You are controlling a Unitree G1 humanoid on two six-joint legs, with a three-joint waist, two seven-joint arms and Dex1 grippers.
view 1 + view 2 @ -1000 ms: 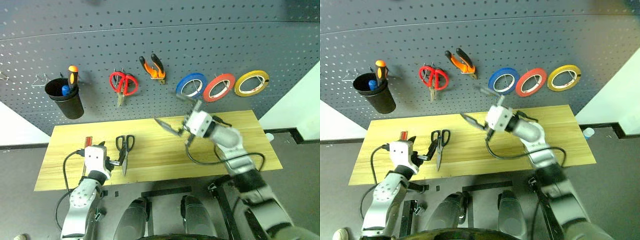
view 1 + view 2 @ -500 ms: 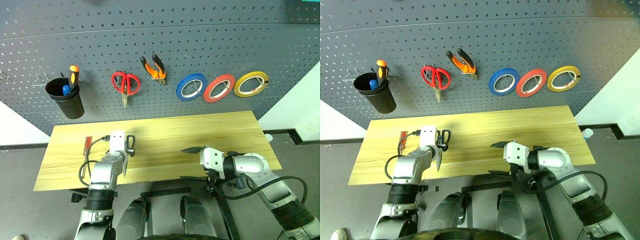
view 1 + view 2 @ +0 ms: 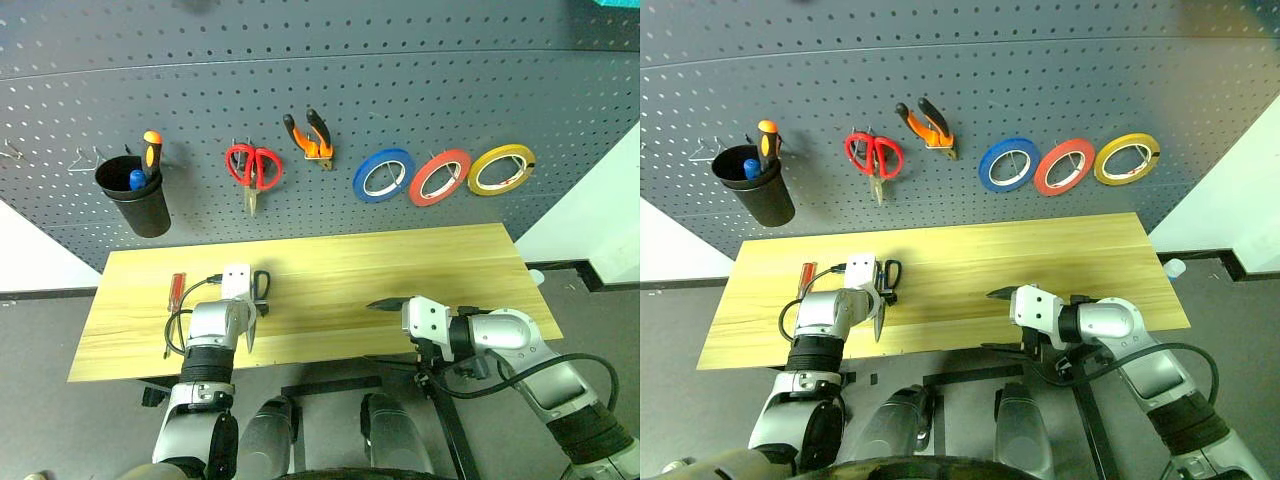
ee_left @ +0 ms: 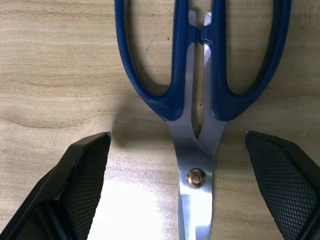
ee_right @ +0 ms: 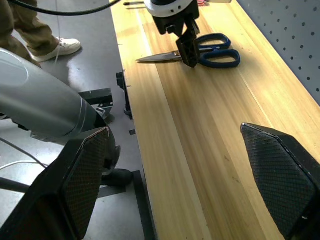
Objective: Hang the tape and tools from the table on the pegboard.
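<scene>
Step in hand: picking up my dark-handled scissors (image 4: 200,95) off the table (image 3: 400,270); the pliers (image 3: 312,135) and red tape (image 3: 439,176) already hang on the pegboard (image 3: 300,70), at about 12 and 1 o'clock from the table's middle.
Left gripper (image 4: 177,185): mine, spread wide, holding nothing; its pads (image 4: 90,170) sit either side of the blades near the pivot screw, not touching them.
Scissors: flat on the table at 9 o'clock, handles toward the pegboard, blades toward the near edge.
Screwdriver (image 3: 176,289): red-handled, lying just left of the scissors at 9 o'clock, untouched.
Right gripper (image 3: 385,303): wide apart, empty, hovering near the table's front edge at 5 o'clock.
Next move, as I judge it: lower, close on the blades by the pivot, lift, then carry the loops to a free hook.
</scene>
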